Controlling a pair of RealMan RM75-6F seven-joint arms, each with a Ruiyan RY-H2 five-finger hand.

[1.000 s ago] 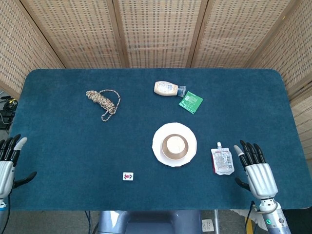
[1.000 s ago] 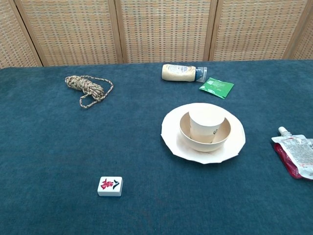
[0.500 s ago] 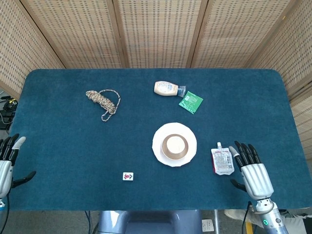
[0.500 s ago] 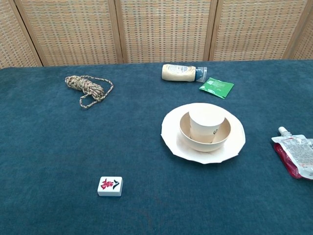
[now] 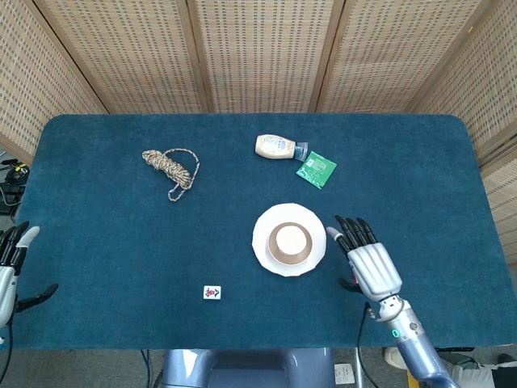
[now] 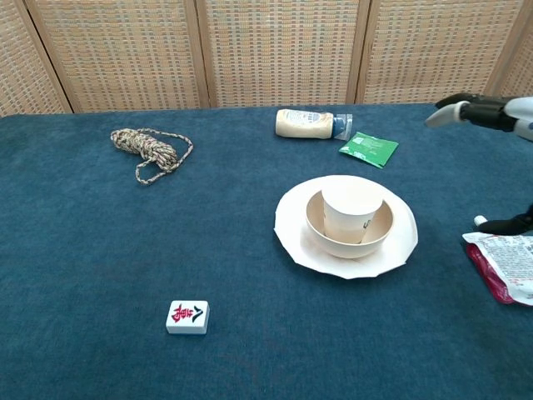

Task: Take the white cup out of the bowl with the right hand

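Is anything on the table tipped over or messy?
Yes, a bit. The sauce bottle lies on its side at the far end instead of standing, next to a green packet. The rope is a wound bundle with a loose loop. The cup stands upright in its bowl on the plate, and nothing looks spilled.

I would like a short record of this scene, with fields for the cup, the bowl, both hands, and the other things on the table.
cup: white cup stands upright inside the bowl, not yet touched
bowl: bowl sits on a white plate
right hand: right hand is open, above the table just right of the plate, holding nothing
left hand: left hand is open at the table's left edge
other things: rope, sauce bottle lying down, green packet, tile, red pouch
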